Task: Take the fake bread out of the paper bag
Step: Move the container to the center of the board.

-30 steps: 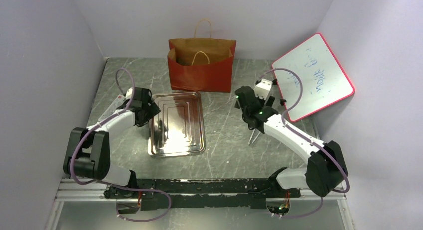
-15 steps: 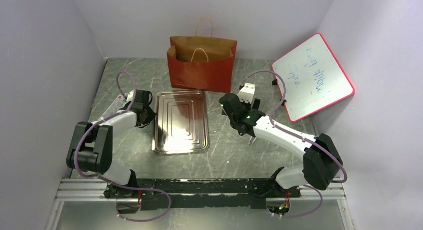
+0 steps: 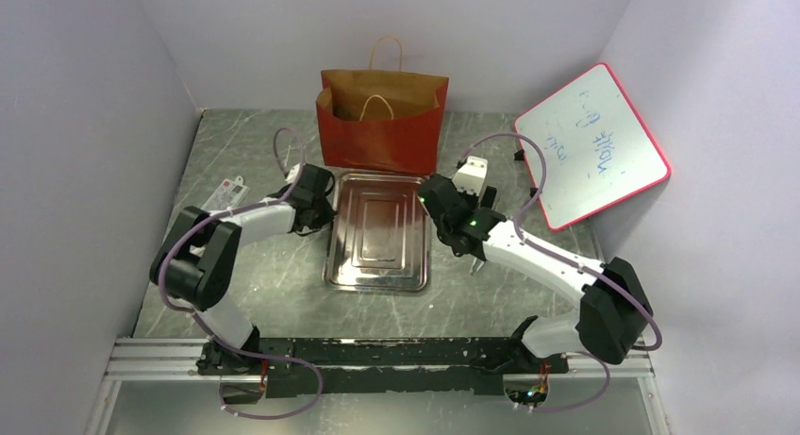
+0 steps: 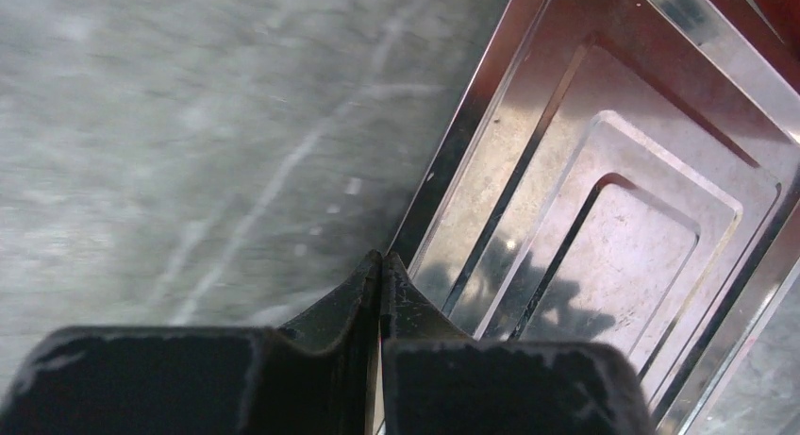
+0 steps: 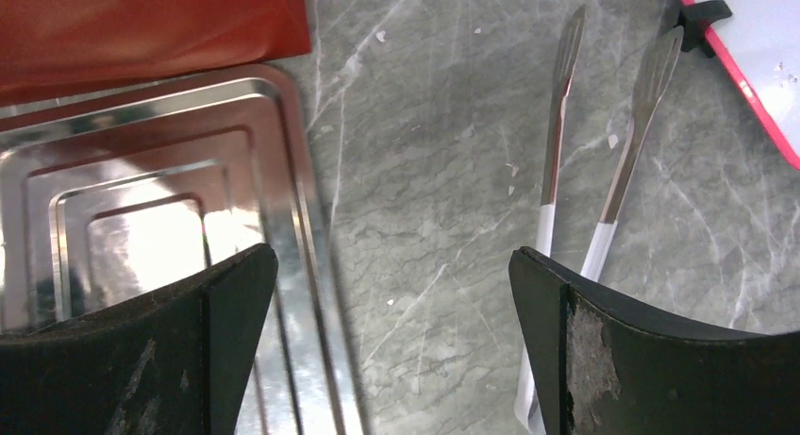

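Paper bag (image 3: pixel 382 138) stands upright at the tabletop's far edge, mouth open; fake bread not visible, presumably down inside. Left gripper (image 4: pixel 380 265) is pressed shut at the tray's (image 4: pixel 462 142) left rim. Right gripper (image 5: pixel 391 256) is spread wide and empty above bare tabletop between tray and metal tongs (image 5: pixel 557 124). Best to enter the bag from straight above, clear of the cord handles, with the tray just in front.

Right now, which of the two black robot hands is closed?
The left hand, pressed shut at the rim of the rectangular silver metal tray; the right hand stands wide open.
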`<state>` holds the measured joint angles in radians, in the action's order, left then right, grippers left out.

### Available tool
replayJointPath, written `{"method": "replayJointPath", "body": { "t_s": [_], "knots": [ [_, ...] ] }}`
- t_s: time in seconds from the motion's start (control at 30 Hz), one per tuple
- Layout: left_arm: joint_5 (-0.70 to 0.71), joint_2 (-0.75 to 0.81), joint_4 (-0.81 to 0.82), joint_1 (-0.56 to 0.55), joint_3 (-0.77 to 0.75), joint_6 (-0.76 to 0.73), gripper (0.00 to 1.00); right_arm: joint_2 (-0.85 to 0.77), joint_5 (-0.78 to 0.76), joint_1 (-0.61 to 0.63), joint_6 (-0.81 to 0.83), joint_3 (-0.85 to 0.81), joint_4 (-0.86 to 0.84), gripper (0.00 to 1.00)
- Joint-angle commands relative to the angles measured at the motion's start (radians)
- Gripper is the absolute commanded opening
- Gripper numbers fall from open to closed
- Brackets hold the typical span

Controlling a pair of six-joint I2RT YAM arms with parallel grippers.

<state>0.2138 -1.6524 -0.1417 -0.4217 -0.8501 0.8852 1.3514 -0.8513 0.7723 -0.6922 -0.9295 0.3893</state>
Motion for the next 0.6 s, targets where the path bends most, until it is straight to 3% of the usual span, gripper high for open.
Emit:
{"method": "replayJointPath", "body": {
  "t_s": [0.0,0.5,0.57],
  "knots": [
    [-0.023,-0.101,-0.091,-0.082,-0.043,0.050,0.07,-0.047,-0.050,0.005,-0.003,-0.034,0.024,1.00],
    [-0.022,-0.220,-0.149,-0.226,-0.248,0.146,0.08,-0.088,-0.068,0.005,-0.001,-0.039,0.049,1.00],
    [0.003,-0.183,-0.196,-0.239,-0.275,0.151,0.19,-0.093,-0.069,0.007,0.002,-0.041,0.045,1.00]
  ]
}}
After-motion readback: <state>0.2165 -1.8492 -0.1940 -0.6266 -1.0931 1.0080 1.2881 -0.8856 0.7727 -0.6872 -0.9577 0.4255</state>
